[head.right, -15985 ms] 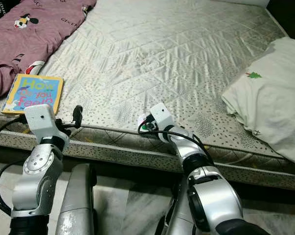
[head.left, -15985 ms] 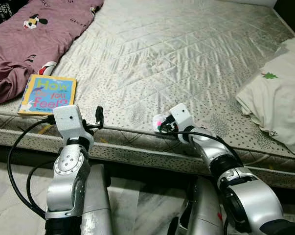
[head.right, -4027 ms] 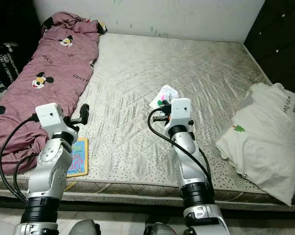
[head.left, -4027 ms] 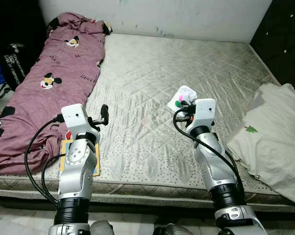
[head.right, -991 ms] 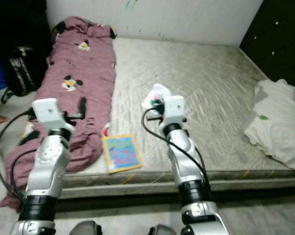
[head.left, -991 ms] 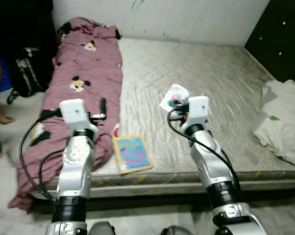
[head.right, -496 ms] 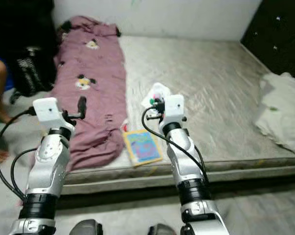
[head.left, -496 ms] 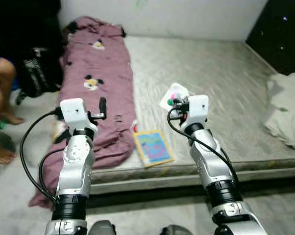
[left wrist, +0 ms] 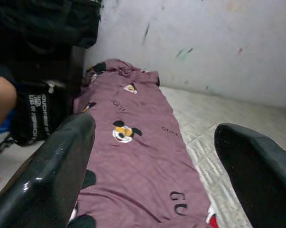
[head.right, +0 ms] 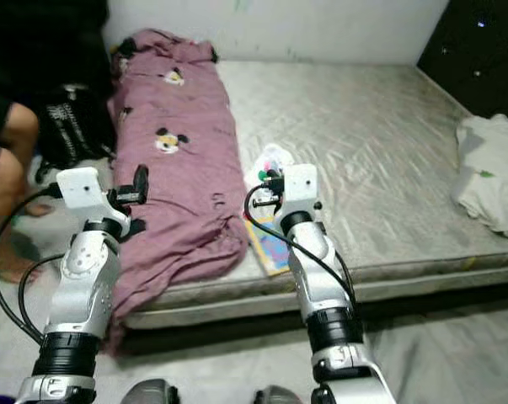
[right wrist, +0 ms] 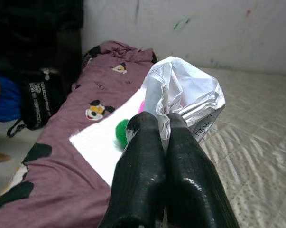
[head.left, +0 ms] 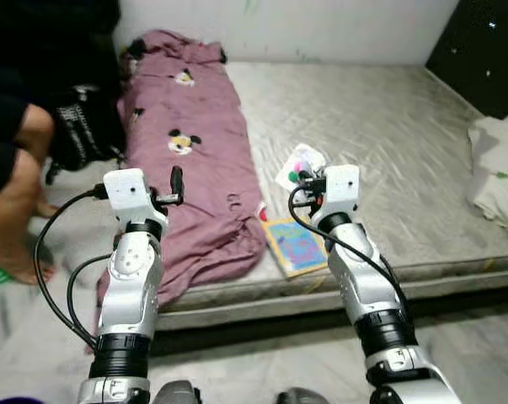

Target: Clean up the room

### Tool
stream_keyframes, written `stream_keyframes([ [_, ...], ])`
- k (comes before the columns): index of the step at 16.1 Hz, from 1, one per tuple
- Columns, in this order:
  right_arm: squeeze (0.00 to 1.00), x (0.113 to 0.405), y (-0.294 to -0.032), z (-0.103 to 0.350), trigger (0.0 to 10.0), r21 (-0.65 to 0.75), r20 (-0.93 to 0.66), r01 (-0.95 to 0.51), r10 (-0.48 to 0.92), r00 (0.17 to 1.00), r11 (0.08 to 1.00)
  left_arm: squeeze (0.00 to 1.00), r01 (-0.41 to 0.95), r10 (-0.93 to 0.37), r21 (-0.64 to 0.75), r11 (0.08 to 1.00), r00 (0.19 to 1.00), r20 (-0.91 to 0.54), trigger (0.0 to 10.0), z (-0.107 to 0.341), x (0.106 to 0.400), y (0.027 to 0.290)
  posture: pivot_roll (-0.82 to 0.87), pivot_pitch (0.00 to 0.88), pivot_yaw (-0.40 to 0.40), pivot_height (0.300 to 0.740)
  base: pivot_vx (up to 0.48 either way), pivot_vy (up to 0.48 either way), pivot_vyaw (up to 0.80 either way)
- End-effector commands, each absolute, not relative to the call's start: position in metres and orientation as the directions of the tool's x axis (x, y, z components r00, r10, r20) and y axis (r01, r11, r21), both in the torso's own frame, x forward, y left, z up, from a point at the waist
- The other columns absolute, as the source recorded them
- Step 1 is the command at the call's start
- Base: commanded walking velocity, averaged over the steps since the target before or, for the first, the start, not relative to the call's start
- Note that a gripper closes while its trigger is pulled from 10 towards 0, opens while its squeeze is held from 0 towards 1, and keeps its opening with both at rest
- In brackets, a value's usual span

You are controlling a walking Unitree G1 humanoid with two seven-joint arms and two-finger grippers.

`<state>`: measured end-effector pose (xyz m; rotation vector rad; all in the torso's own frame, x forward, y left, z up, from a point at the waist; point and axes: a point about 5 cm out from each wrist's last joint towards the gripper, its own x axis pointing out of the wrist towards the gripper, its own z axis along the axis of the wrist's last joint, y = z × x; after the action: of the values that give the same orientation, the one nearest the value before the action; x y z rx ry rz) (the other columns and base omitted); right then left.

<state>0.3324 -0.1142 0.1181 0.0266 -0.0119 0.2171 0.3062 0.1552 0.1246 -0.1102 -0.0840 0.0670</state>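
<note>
A bare quilted grey mattress [head.left: 388, 126] fills the room ahead, set against a marked white wall [head.left: 321, 25] at the far side and resting low above a pale tiled floor [head.left: 489, 353]. A maroon Mickey Mouse blanket [head.left: 195, 160] runs along the left side of the bed from the wall to the near edge, where it spills over. A colourful children's book [head.left: 296, 245] lies flat near the front edge, just right of the blanket's lower end. A white bundle of cloth [head.left: 498, 168] sits at the far right of the mattress. On the floor to the left stands a black bag with white lettering [head.left: 85, 139], beside a seated person's bare leg [head.left: 18, 210].

Both silver arms are raised in front of the bed. The right end effector [right wrist: 166, 137] has its two black fingers pressed together on a crumpled white paper with pink and green pom-poms [right wrist: 180, 95], held up above the mattress near the book. The left end effector [left wrist: 157, 156] is held over the blanket's near part, its fingers spread wide apart with nothing between them.
</note>
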Motion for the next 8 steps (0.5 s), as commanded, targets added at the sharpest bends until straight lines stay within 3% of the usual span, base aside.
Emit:
stream_keyframes([
  [1,0.00,0.332,-0.127,0.116,10.0,0.018,0.010,-0.182,0.181,0.983,0.983,0.00,-0.042,0.052,-0.099,0.994,0.994,0.100,10.0,0.129,0.310,0.145,0.07,0.000,-0.078,0.740,0.000,0.000,0.00],
  [4,0.00,0.332,-0.125,0.117,10.0,-0.003,0.017,-0.198,0.198,0.980,0.980,0.00,-0.110,0.119,-0.081,0.991,0.987,0.111,10.0,0.134,0.314,0.154,0.07,0.000,-0.081,0.740,0.000,0.000,0.00],
  [6,0.00,0.333,-0.123,0.118,10.0,-0.012,0.023,-0.212,0.212,0.977,0.977,0.00,-0.095,0.113,-0.203,0.975,0.991,0.078,10.0,0.131,0.314,0.160,0.08,0.000,-0.082,0.740,0.000,0.000,0.80],
  [8,0.00,0.333,-0.123,0.118,10.0,-0.008,0.024,-0.211,0.211,0.977,0.977,0.00,-0.108,0.120,-0.126,0.986,0.988,0.093,10.0,0.129,0.313,0.164,0.07,0.000,-0.079,0.740,0.000,0.000,0.80],
])
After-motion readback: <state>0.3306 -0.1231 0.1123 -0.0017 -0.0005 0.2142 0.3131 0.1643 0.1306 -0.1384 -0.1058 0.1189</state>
